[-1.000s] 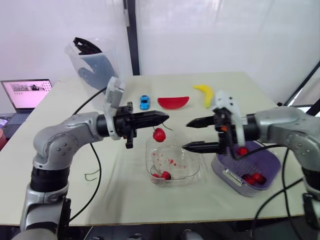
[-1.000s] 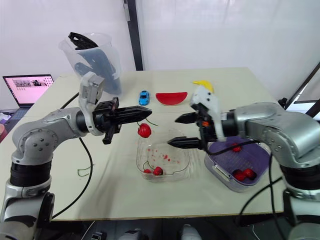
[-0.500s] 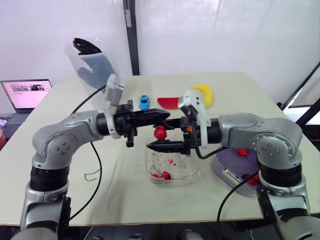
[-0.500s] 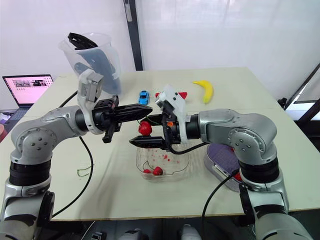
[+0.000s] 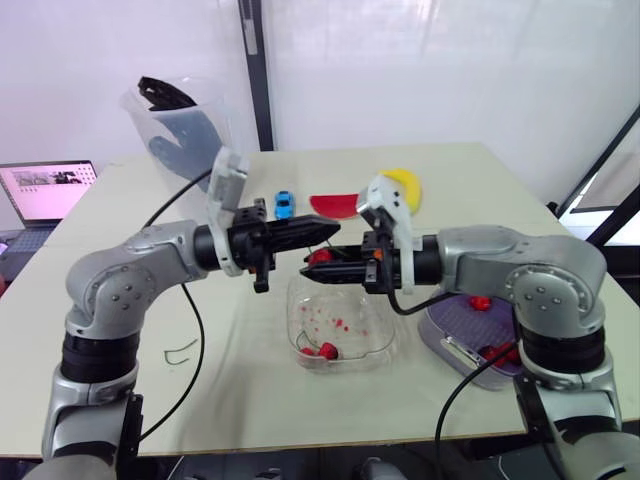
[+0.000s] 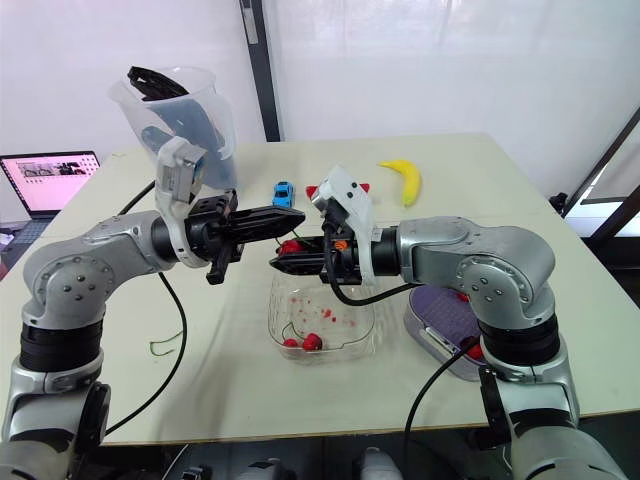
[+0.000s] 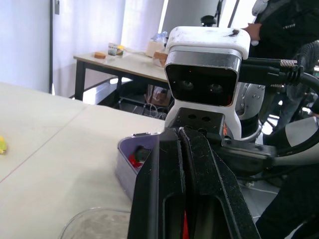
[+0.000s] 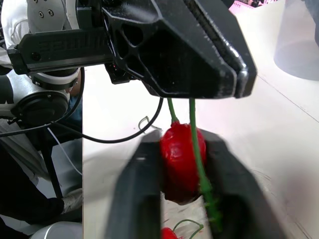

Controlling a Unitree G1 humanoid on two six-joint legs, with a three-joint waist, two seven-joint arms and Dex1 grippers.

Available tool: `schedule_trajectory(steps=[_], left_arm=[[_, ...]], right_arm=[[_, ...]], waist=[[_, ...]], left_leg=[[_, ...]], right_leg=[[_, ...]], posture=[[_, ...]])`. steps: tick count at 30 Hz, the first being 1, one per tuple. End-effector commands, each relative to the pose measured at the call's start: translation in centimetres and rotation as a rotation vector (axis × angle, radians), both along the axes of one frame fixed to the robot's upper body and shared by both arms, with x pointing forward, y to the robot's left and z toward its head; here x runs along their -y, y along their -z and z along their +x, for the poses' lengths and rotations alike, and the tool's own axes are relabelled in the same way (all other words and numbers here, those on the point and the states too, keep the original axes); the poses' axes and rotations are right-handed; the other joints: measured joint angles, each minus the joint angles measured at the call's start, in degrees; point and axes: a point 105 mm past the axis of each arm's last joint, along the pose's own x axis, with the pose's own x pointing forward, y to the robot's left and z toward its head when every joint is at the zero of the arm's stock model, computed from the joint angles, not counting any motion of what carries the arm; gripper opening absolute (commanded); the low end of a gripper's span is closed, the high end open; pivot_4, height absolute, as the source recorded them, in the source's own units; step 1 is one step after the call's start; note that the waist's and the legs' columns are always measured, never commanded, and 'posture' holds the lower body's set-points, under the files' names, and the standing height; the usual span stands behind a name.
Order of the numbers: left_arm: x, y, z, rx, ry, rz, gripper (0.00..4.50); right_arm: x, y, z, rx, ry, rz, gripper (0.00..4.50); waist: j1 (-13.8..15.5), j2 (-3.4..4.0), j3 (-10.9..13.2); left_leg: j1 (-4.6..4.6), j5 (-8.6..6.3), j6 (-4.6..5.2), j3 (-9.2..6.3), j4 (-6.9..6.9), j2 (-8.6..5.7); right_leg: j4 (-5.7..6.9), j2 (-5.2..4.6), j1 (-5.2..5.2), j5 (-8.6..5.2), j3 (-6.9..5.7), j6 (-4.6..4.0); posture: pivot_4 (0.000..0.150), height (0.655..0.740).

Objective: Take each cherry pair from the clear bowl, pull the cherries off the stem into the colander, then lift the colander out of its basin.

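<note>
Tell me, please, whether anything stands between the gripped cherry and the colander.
Nothing visible does. The cherry, clamped in the right gripper, stem in the left gripper, hangs over the clear bowl, beside the colander.

Table [image 5: 250, 390] bears clear bowl [image 5: 376, 322], purple basin [image 5: 453, 350], banana [image 6: 402, 180], toy car [image 5: 284, 204], perhaps melon slice [image 5: 335, 206].

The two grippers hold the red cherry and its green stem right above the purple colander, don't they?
Not quite. The left gripper and right gripper hold the red cherry and green stem above the clear plastic bowl; the purple colander sits further to the robot's right. The left eye view shows this.
</note>
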Motion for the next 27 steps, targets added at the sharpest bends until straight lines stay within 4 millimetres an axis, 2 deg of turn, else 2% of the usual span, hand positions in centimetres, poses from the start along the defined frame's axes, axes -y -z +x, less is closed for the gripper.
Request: schedule_trajectory(steps=[1, 9, 12, 17, 21, 27], left_arm=[[-0.2, -0.8, -0.4, 0.053, 0.002, -0.021, 0.0], [-0.2, -0.6, -0.1, 0.055, -0.006, -0.024, 0.0], [-0.2, -0.6, 0.0, 0.055, -0.007, -0.026, 0.0], [-0.4, -0.4, 0.2, 0.055, -0.018, -0.024, 0.0], [-0.7, -0.3, 0.3, 0.054, -0.03, -0.025, 0.0], [-1.2, 0.0, 0.6, 0.053, -0.066, -0.017, 0.0]], right_arm=[[-0.1, -1.2, -0.6, 0.057, -0.016, 0.011, 0.47], [0.8, 0.8, -0.6, -0.024, 0.003, -0.016, 0.47], [1.7, 2.2, -0.2, -0.07, 0.039, -0.031, 0.47], [3.5, 3.2, 0.2, -0.117, 0.096, -0.026, 0.47], [7.3, 3.0, 1.0, -0.102, 0.201, -0.075, 0.47], [15.4, 3.1, 3.1, -0.074, 0.455, -0.285, 0.47]], waist=[[0.0, 0.0, 0.0], [0.04, 0.0, 0.0], [0.17, 0.0, 0.0], [0.03, 0.0, 0.0], [0.28, 0.0, 0.0], [0.24, -0.01, 0.01]], left_leg=[[0.0, 0.0, 0.0, 0.0, 0.0, 0.0], [-0.01, 0.0, 0.01, 0.0, 0.0, 0.0], [-0.01, -0.01, 0.01, 0.0, -0.01, 0.0], [0.0, -0.01, 0.02, 0.01, -0.01, 0.0], [-0.02, -0.03, 0.06, 0.02, -0.02, 0.0], [0.0, -0.19, 0.33, 0.03, -0.01, -0.01]], right_leg=[[0.0, 0.0, 0.0, 0.0, 0.0, 0.0], [-0.01, 0.0, 0.0, 0.0, 0.0, 0.0], [-0.02, -0.01, 0.01, 0.0, 0.0, 0.0], [-0.02, 0.0, 0.01, 0.0, 0.0, 0.0], [-0.04, 0.0, 0.01, 0.0, 0.0, 0.0], [-0.09, 0.0, 0.06, -0.01, -0.02, 0.01]], posture=[[0.15, 0.74], [0.15, 0.74], [0.15, 0.74], [0.15, 0.74], [0.15, 0.74], [0.15, 0.74]])
